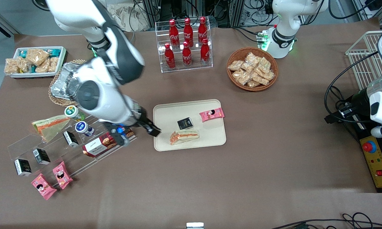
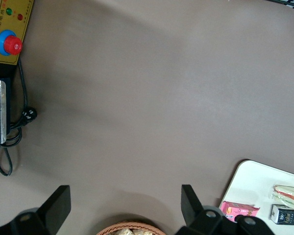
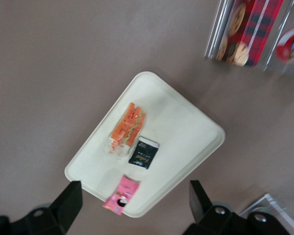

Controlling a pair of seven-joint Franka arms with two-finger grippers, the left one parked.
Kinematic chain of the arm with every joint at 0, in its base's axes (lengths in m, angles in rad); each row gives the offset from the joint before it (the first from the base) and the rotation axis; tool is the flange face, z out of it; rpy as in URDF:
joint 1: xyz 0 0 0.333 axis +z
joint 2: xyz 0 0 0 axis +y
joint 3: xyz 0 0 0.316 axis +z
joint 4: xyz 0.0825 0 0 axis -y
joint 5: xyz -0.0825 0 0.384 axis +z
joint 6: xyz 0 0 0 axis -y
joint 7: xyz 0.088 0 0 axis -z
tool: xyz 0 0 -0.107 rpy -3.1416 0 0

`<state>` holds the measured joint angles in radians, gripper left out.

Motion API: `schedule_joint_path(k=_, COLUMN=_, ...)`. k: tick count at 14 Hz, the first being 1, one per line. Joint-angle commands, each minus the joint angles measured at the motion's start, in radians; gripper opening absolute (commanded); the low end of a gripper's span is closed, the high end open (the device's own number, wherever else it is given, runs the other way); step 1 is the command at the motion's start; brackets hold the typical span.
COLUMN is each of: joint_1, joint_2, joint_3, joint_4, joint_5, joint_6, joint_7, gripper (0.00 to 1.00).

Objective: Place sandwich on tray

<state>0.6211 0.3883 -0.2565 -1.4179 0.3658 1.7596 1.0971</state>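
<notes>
The working arm's white bulk hides part of the clear acrylic stand at the front view's lower left. Its black two-finger gripper hangs just beside the cream-beige rectangular tray, jaws spread wide and empty. The clear-wrapped triangular sandwich lies on that tray, near a small black packet.

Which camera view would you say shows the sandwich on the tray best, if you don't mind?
The right wrist view: the sandwich lies unobstructed on the tray, filling visible. The front view shows it whole but smaller; the left wrist view cuts it off. The open claw hangs beside the tray.
</notes>
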Motion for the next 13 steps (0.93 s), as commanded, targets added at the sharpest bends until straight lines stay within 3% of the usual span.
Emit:
schedule_joint_path(k=1, joint_1=-0.059, joint_2=-0.129, joint_3=0.0, joint_4=-0.127, joint_5=0.001, joint_6=-0.002, joint_7=-0.228, gripper=0.97)
schedule_joint_path(k=3, joint_1=-0.098, joint_2=-0.19, joint_3=0.0, joint_4=-0.188, joint_5=-0.027, joint_6=0.004, joint_7=-0.353, gripper=0.97)
schedule_joint_path(k=7, joint_1=-0.106, joint_2=-0.32, joint_3=0.0, joint_4=-0.314, joint_5=-0.192, joint_6=0.056, joint_7=-0.523, gripper=0.97)
schedule_joint_path(k=10, joint_1=-0.165, joint_2=-0.417, joint_3=0.0, joint_4=-0.41, joint_5=-0.206, joint_6=0.093, joint_7=-0.702, gripper=0.97)
schedule_joint_path(k=13, joint_1=-0.236, joint_2=-0.459, joint_3=0.0, joint_4=-0.388, joint_5=-0.214, joint_6=0.028, joint_7=-0.851, gripper=0.97)
